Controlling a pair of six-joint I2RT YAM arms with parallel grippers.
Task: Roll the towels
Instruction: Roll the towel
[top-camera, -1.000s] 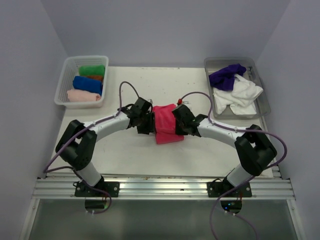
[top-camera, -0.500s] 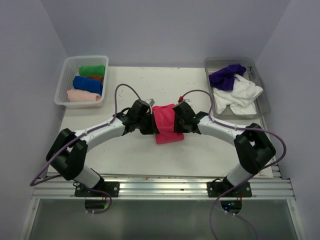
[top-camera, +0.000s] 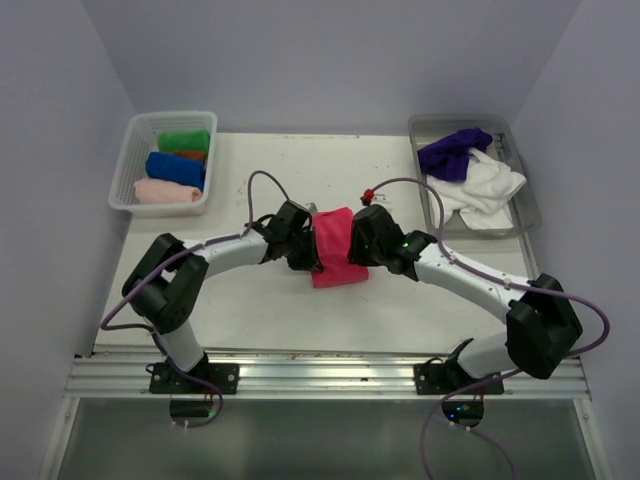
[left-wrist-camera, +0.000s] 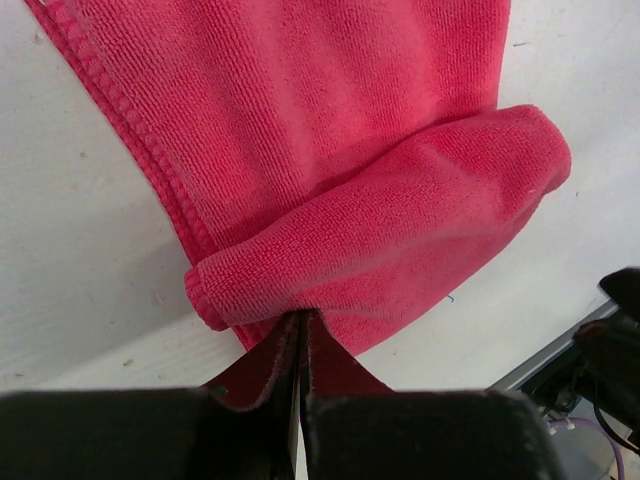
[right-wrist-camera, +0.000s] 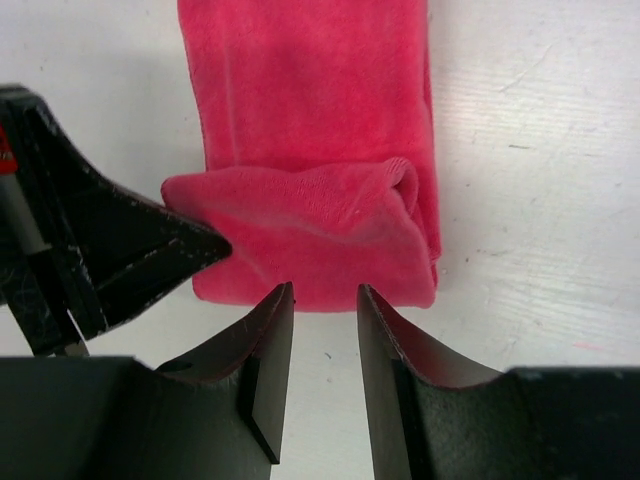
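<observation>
Plush hot pink towel (top-camera: 335, 252), half rolled; left gripper (left-wrist-camera: 300, 322) closed tight at roll, right gripper (right-wrist-camera: 325, 293) narrowly parted

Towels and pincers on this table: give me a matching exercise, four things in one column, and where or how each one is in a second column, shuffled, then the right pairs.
Column one
1. hot pink towel
2. purple towel
3. blue towel
4. right pincer

Column two
A. in the white basket
B. open, nothing between its jaws
C. on the table, one end partly rolled
D. in the grey tray

Pairs: 1-C, 2-D, 3-A, 4-B
</observation>
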